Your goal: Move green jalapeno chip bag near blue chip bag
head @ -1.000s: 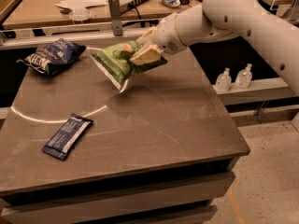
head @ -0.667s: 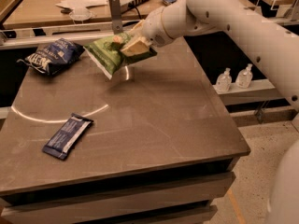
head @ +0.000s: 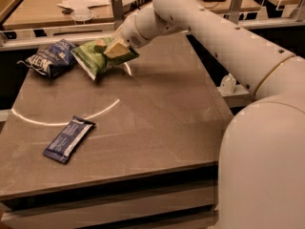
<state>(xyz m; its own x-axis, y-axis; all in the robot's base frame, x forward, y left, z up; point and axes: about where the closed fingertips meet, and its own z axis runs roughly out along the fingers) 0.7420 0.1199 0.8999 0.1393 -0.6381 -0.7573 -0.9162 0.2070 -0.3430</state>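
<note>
The green jalapeno chip bag (head: 93, 57) is in the air over the far left part of the table, tilted, with its lower corner close to the surface. My gripper (head: 114, 47) is opening at its right end. The blue chip bag (head: 51, 58) lies at the far left corner of the table, right beside the green bag on its left. The two bags nearly touch; I cannot tell if they do.
A flat dark-blue bar wrapper (head: 69, 139) lies at the front left of the brown table (head: 157, 123). My white arm (head: 224, 46) reaches in from the right. Behind the table stands a bench with papers (head: 81, 1) and a metal post (head: 116, 8).
My gripper has carried the green bag to the left and slightly down, from the table's far middle to just beside the blue bag.
</note>
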